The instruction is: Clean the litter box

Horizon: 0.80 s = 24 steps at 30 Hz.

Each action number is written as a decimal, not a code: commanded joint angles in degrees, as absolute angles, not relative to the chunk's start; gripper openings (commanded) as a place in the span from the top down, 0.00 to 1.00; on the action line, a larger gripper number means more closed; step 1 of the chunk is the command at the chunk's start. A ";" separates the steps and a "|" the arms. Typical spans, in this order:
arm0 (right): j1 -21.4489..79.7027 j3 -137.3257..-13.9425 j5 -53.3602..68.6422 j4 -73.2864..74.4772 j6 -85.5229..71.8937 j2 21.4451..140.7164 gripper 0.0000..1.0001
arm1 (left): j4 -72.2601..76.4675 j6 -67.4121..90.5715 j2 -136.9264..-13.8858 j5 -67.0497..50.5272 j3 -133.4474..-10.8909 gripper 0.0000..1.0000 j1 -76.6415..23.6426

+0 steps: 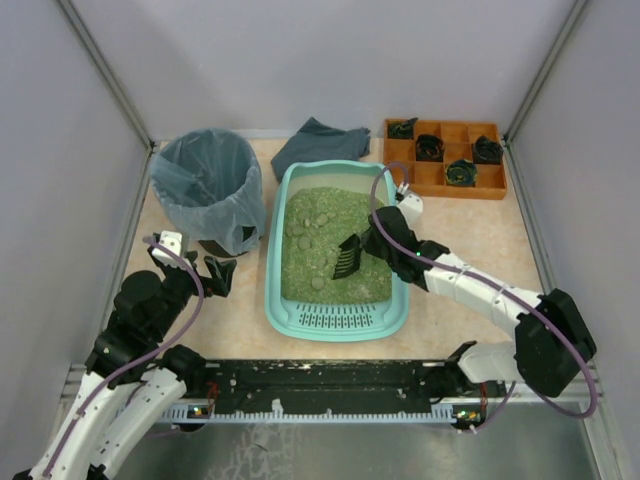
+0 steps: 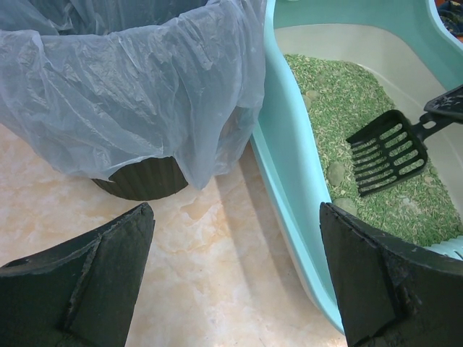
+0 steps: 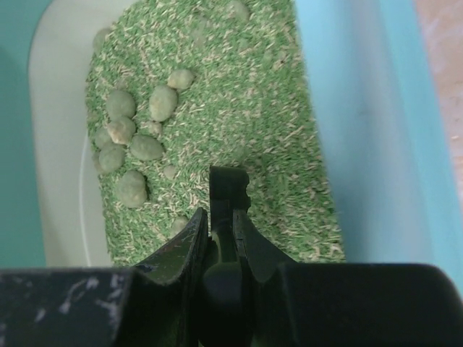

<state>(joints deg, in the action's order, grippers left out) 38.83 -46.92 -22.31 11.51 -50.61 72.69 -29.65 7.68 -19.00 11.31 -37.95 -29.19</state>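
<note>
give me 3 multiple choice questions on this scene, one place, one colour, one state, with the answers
1. In the top view, where does the lined bin stand relative to the litter box?
A) right of it
B) left of it
C) inside it
2. What colour is the scoop?
A) white
B) orange
C) black
3. How is the left gripper?
A) open, empty
B) shut on the scoop
C) shut on the bin
Answers: 1 B, it stands by the box's left wall; 2 C, black against the litter; 3 A, its fingers stand apart, nothing between.
</note>
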 commanded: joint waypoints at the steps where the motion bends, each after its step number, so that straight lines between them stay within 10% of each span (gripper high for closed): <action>1: 43.70 -45.82 -21.02 7.62 -56.99 76.54 1.00 | -28.04 7.32 -19.22 10.72 -37.70 0.00 -28.95; 24: 48.50 -42.68 -20.42 -7.89 -77.08 82.29 1.00 | -28.21 7.65 -18.69 11.52 -37.66 0.00 -28.93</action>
